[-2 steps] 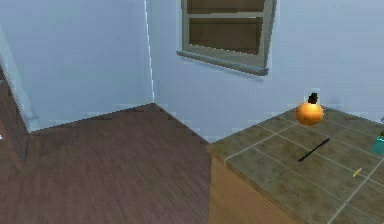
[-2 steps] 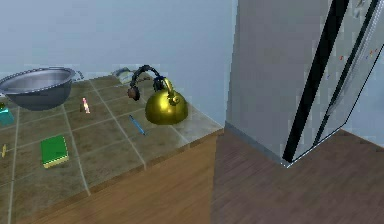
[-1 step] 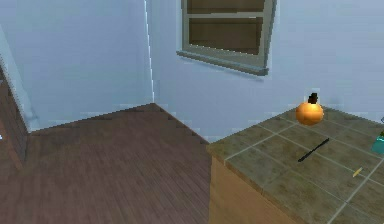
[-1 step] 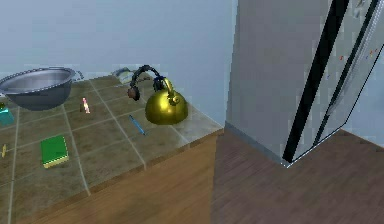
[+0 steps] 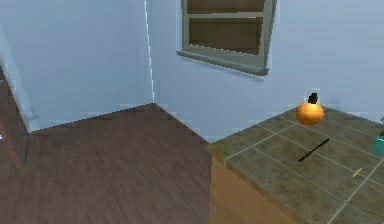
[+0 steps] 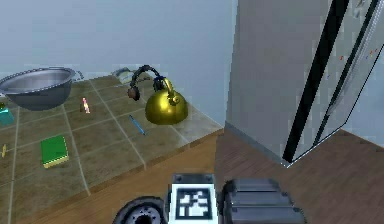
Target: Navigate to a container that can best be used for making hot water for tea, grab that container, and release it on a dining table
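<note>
arm tucked in low — gripper [image 6: 147,212] well short of gold kettle [image 6: 166,106]; its state can't be told

You have a tiled table [image 6: 100,140] before you. Near its back edge sits a grey metal bowl [image 6: 38,86]. A flat green thing [image 6: 54,152] lies near its front edge, and a small red thing [image 6: 86,105] and a thin blue stick [image 6: 136,124] lie mid-table. On the wall behind the table is a window [image 5: 228,32].

Pale blue walls [image 5: 90,50] meet in a corner above a dark wooden floor [image 5: 110,165]. 1 window [image 5: 227,30] with a grey frame sits high. A tiled counter [image 5: 280,170] with wooden sides stands below it.
</note>
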### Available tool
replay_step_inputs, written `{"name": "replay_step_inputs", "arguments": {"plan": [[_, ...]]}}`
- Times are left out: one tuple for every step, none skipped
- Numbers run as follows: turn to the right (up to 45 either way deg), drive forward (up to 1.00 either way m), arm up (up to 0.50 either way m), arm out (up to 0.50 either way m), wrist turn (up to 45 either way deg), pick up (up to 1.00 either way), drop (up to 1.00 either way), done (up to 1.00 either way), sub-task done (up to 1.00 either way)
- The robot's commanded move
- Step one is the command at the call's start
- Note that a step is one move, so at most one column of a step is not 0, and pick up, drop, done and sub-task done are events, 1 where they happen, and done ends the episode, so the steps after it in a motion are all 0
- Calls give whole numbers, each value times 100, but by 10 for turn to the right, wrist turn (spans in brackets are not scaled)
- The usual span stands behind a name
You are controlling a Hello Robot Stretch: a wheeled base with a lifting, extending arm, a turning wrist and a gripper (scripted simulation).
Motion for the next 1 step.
{"name": "replay_step_inputs", "arguments": {"plan": [[0,0,0,44,0,0,0,0,0]]}}
